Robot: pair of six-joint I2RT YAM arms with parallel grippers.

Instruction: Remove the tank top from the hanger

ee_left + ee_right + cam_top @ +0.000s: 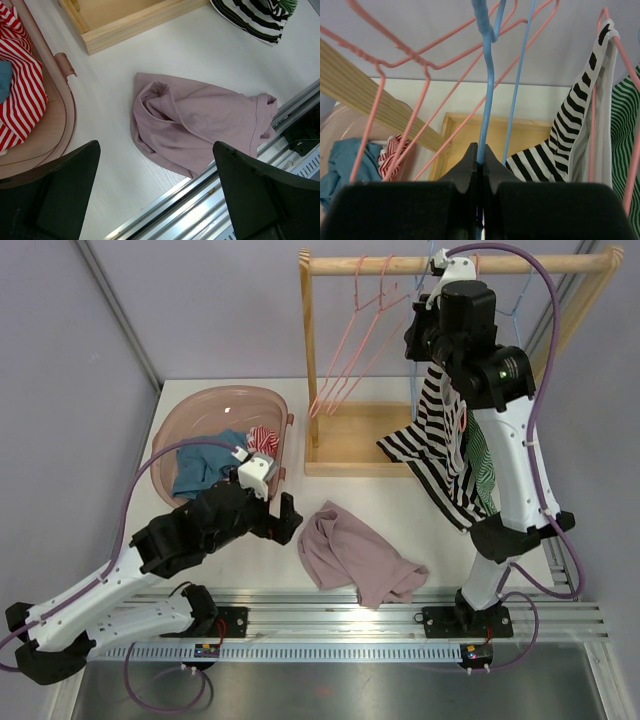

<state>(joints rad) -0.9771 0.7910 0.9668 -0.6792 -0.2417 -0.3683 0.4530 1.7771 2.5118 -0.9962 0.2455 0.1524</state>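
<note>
"At the near edge of the table [125, 65], what did you have?"

"The mauve tank top [200, 125], off its hanger and crumpled under my left gripper [155, 150], whose fingers stood wide apart and empty. My right gripper [479, 150] was pinched tight on the bare blue hanger [489, 100] at the wooden rail [400, 262]."

"Risks?"

"One end lay right by the aluminium track [200, 200]; I judged a careless sweep could snag it. Tugging the blue hanger could jostle its neighbours."

"Counts?"

"At least two blue hangers, at least two bare pink hangers [350, 340], two striped tops [435, 440] hanging, two garments [200, 472] in the basket [180, 410]."

Left arm [150, 560] reached low | left gripper [157, 167] gaped wide | right arm [512, 445] stood raised | right gripper [479, 152] was clamped tight
</note>
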